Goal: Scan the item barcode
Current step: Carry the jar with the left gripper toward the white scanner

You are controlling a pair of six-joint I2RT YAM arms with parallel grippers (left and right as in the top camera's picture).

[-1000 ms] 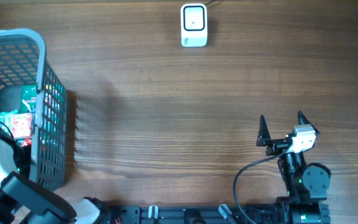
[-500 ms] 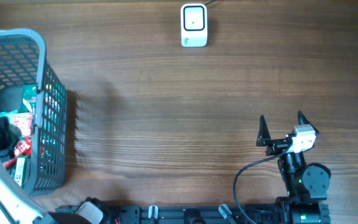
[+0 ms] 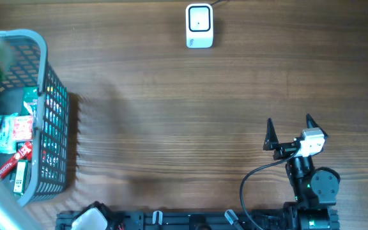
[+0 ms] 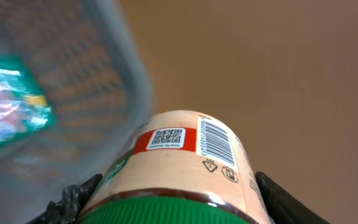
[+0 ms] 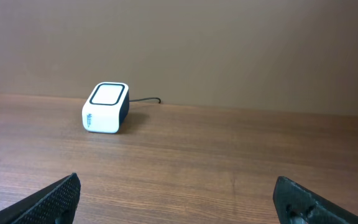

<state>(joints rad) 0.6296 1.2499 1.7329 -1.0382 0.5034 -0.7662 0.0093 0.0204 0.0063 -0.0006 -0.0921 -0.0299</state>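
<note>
Carrying step: judged from the views, the item is out of the basket [image 3: 43,76] and the haul toward the scanner [image 3: 199,25] is barely begun; nothing has been scanned yet.
Left hand: the left hand [image 4: 179,200] is clamped on a jar [image 4: 185,162], one dark finger pressed to each side near the green lid [image 4: 166,214].
Jar: peach label, lying sideways in the grip and held in the air over or just beside the basket wall, which blurs behind it. In the overhead view the arm is a smear at the far left edge and the jar cannot be made out.
Barcode: the barcode [image 4: 215,140] sits on the upper side of the jar, next to a QR code [image 4: 166,138], and faces the wrist camera.
Scanner: white box at the far edge of the bench [image 3: 171,115], well apart from the basket, window upward.
Right hand: the right hand [image 3: 289,121] has its fingers spread wide, empty, parked near the front of the bench.
Next move: sweep across the open bench to above the scanner, then roll the wrist so the barcode turns down onto the window.
Risk: a round jar may twist in the grip during that roll.
Left behind: packets [image 3: 18,128] lie in the basket.
</note>
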